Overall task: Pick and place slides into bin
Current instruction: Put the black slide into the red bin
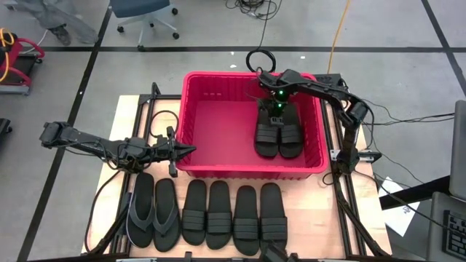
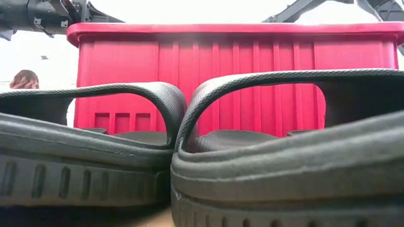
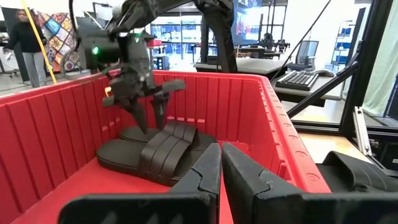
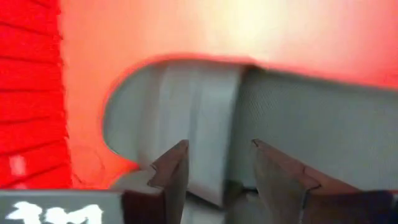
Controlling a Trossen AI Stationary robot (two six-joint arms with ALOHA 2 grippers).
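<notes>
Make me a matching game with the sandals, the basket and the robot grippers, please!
Things:
1. thong-strap sandals
2. band-strap pair
3. left gripper
4. right gripper

Places or states:
A. open, above the pair in the red bin
B. shut, at the bin's left wall
C. inside the red bin
D. on the table, leftmost in the row

Pairs: 1-D, 2-C, 3-B, 4-A

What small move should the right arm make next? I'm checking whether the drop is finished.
Probably lift the right gripper straight up out of the bin. Its fingers are spread just above two slides lying side by side on the bin floor, holding nothing. Six more sandals wait in a row on the table in front of the bin.
</notes>
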